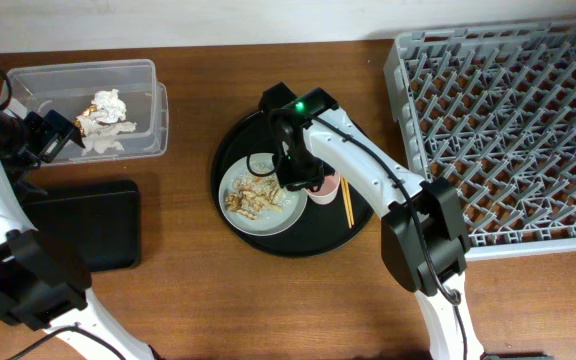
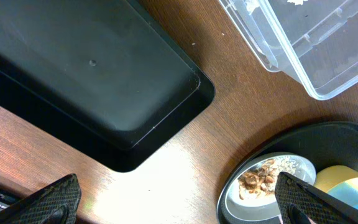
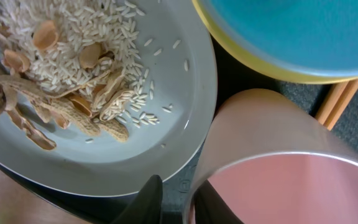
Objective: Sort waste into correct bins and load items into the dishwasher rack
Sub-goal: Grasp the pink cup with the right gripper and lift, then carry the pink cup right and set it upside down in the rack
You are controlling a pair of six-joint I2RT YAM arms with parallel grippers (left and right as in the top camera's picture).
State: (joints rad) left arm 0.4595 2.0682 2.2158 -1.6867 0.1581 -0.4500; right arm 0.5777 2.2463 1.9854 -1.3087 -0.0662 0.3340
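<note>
Dead centre in the overhead view sits a large round black tray [image 1: 288, 246], flat with a low raised rim. Beneath it, the brown wood-grain table [image 1: 208, 300] runs out in every direction, with its broadest open stretch from 5 through 7 o'clock. Up at 12 o'clock, a pale off-white strip [image 1: 168, 20] borders the table's far edge.

You: no legible text, label, brand or number in any view. Only sign: green indicator light [image 1: 298, 107] lit on right arm [image 1: 353, 150], far side of table centre.
</note>
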